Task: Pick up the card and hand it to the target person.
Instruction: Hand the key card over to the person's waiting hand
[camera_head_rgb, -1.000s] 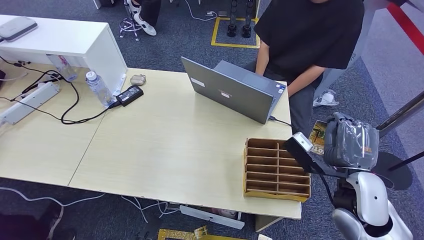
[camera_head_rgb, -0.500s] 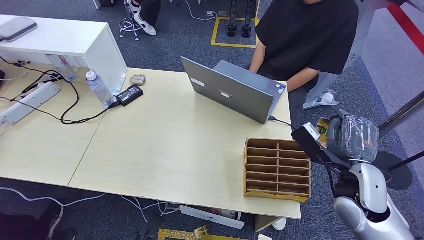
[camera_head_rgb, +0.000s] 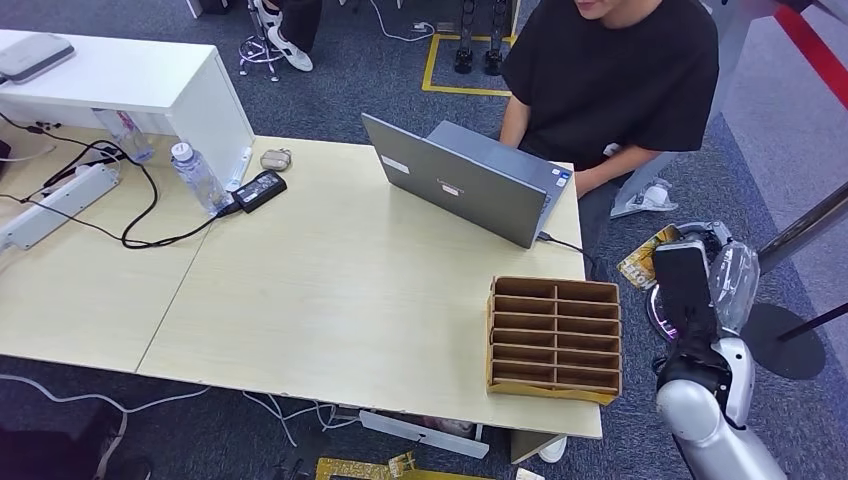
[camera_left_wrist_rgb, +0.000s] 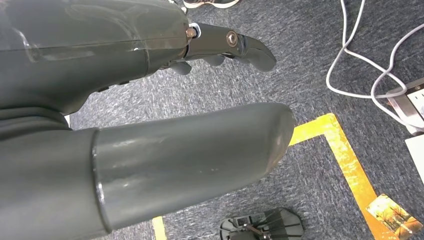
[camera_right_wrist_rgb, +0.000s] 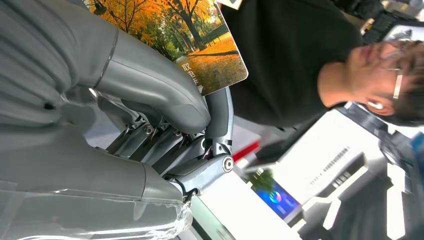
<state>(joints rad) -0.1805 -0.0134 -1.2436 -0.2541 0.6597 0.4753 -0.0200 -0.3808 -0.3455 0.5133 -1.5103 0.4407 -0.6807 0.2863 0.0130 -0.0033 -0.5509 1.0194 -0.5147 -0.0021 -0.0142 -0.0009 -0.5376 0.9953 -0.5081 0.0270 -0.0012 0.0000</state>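
Right hand (camera_head_rgb: 700, 275) is turning since the earlier frame, wrist camera now facing up, and is sitting further right of the wooden organizer (camera_head_rgb: 555, 338) beside the table (camera_head_rgb: 330, 290). It is pinching the card (camera_head_rgb: 645, 258), thumb (camera_right_wrist_rgb: 155, 85) pressing it against the fingers (camera_right_wrist_rgb: 220, 117); the card is pointing toward the seated person (camera_head_rgb: 610, 80). The right wrist view is giving the card's autumn-tree print (camera_right_wrist_rgb: 200, 45), lost from overhead. Left hand (camera_left_wrist_rgb: 150, 125) is hanging over carpet, fingers loosely extended, holding nothing; another card (camera_left_wrist_rgb: 392, 214) is lying on the floor there.

Bright, even indoor light; sharp.
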